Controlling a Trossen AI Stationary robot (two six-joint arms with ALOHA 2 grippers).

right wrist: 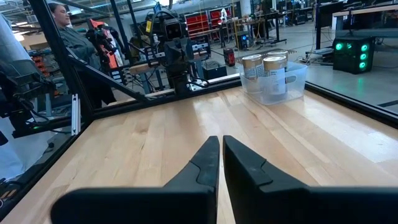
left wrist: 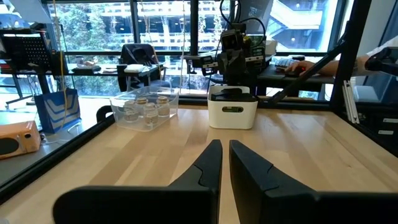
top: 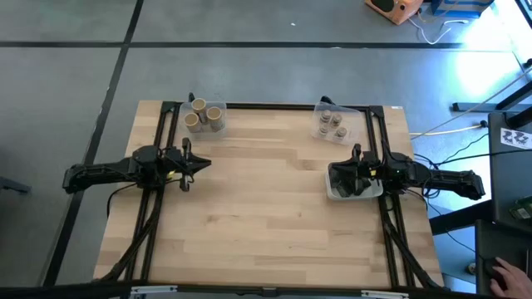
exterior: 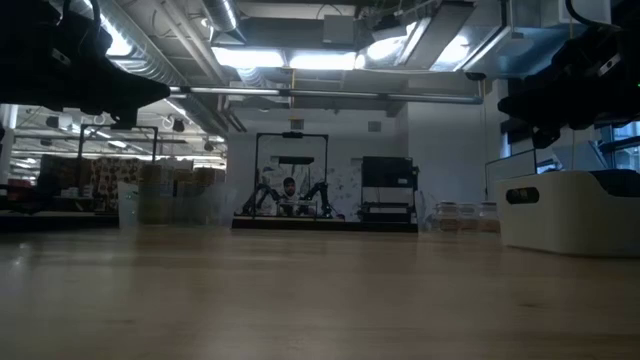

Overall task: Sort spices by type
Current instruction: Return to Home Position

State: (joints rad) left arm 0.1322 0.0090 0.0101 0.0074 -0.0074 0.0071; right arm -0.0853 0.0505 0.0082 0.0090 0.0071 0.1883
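Three tan cylinders with pale tops [top: 202, 116] stand in a clear tray [top: 218, 108] at the table's far left; the right wrist view shows them [right wrist: 263, 70] too. Small grey-capped jars [top: 332, 124] stand in a second clear tray [left wrist: 144, 111] at the far right. My left gripper [top: 207, 163] hovers level and shut at the left side, touching nothing. My right gripper [top: 334, 174] hovers level and shut over a white rectangular dish [top: 336, 193] at the right side. What lies in the dish is hidden by that arm.
The wooden table top [top: 266, 216] lies bare between the arms and toward the near edge. A black frame [top: 274, 106] runs along the table's far edge and sides. A person [right wrist: 65, 31] stands beyond the table, and a hand [top: 501, 272] shows at the lower right.
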